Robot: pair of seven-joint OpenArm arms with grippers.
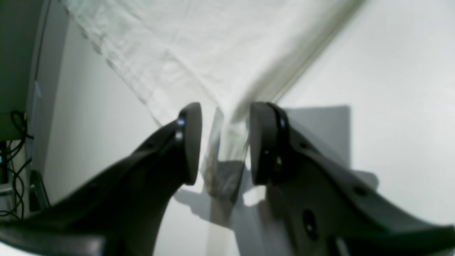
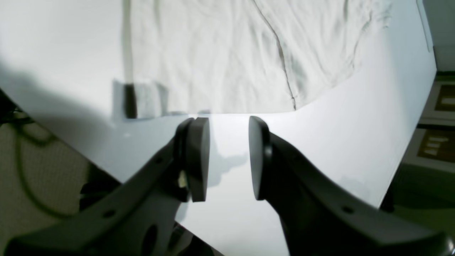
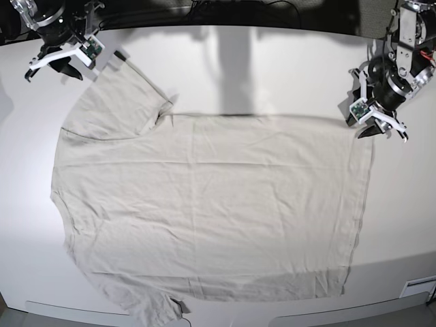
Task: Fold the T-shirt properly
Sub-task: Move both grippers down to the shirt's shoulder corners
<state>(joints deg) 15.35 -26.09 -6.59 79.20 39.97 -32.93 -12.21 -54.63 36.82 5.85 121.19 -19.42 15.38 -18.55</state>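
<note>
The pale beige T-shirt [image 3: 211, 204] lies spread flat on the white table [image 3: 272, 68], neck end to the left and hem to the right. My left gripper [image 3: 375, 126] hovers at the hem's far right corner. In the left wrist view that gripper [image 1: 225, 106] is open, and the corner of the T-shirt [image 1: 213, 42] runs down into the gap between its fingers. My right gripper [image 3: 58, 68] is at the far left, just beyond the upper sleeve. In the right wrist view this gripper [image 2: 228, 121] is open over bare table, with the T-shirt's [image 2: 220, 64] sleeve edge just ahead of its fingertips.
A small dark patch of shadow sits by the upper sleeve's tip, and the same shadow shows in the right wrist view. Cables [image 1: 14, 160] hang beyond the table's edge. The lower sleeve reaches the table's front edge [image 3: 272, 308].
</note>
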